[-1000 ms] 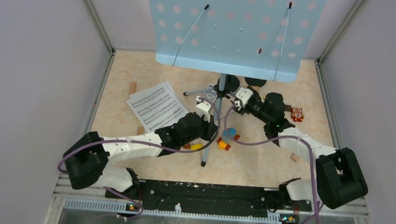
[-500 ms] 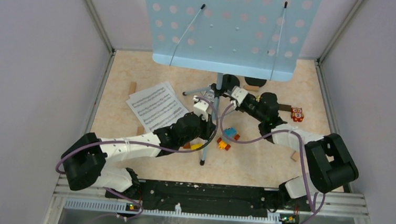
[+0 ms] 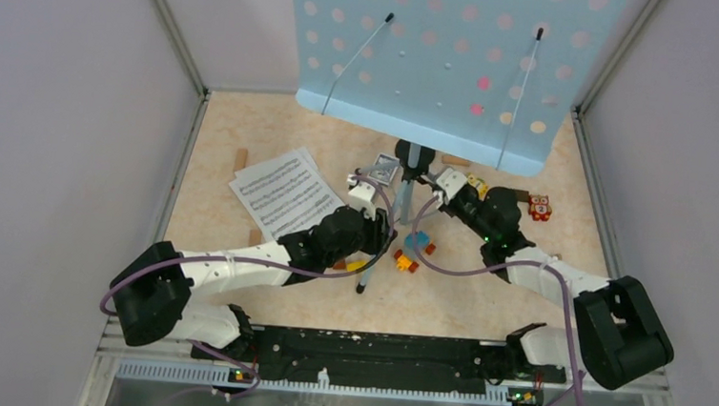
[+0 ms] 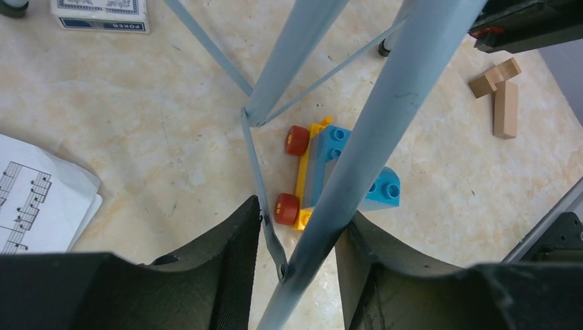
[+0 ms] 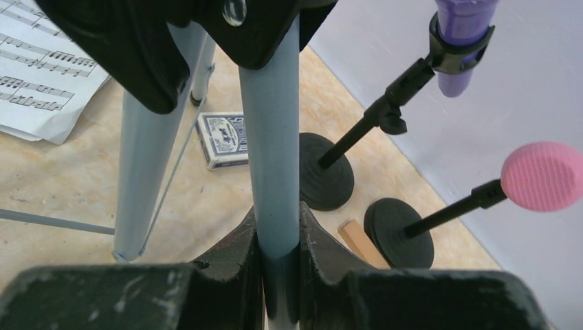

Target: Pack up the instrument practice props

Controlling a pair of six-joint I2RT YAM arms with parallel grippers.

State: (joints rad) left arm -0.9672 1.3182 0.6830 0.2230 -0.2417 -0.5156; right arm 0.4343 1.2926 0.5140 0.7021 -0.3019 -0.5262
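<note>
The music stand [image 3: 446,66] stands at the middle of the worktop [image 3: 246,128], its pale blue perforated desk tilted above both arms. Its pole [image 5: 271,137] runs straight between the fingers of the right hand [image 5: 277,230], which is clamped tight on it. One tripod leg [image 4: 385,117] slants through the left hand [image 4: 295,230]. That hand's fingers are apart, with the leg close to one finger and a gap on the other side. Under that leg a blue and yellow toy car [image 4: 337,172] lies on the worktop. Sheet music [image 3: 285,193] lies flat to the left of the stand, just beside the left arm. Beyond the pole stand two black round-based holders [image 5: 326,172], one carrying a purple microphone [image 5: 462,41], the other a pink microphone [image 5: 542,175]. A card box [image 5: 223,139] lies just beside them. Wooden blocks [image 4: 498,89] lie apart from the legs, off to one side.
</note>
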